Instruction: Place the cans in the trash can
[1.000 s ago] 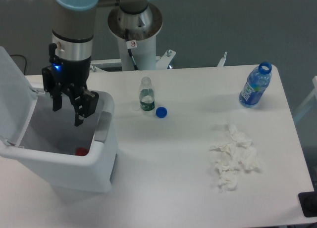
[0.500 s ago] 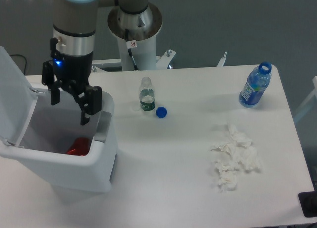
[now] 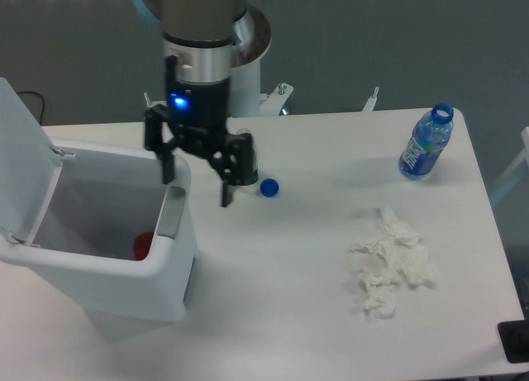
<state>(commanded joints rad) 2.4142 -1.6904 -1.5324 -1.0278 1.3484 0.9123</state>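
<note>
Pincer [image 3: 197, 181] seen spread open, empty, above tabletop [image 3: 289, 257] just right of trash can [image 3: 169, 294]. Red can [image 3: 143, 245] seen lying inside trash can, lid raised.

You had a white table [image 3: 289, 265] bearing the trash can [image 3: 124, 273], two bottles [image 3: 426, 145], a blue cap [image 3: 269, 187] and crumpled tissues [image 3: 388, 265].

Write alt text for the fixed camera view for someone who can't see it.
A robot arm's open gripper hangs empty beside an open white trash can with a red can inside. On the white table: a blue cap, blue bottle, crumpled tissue.
</note>
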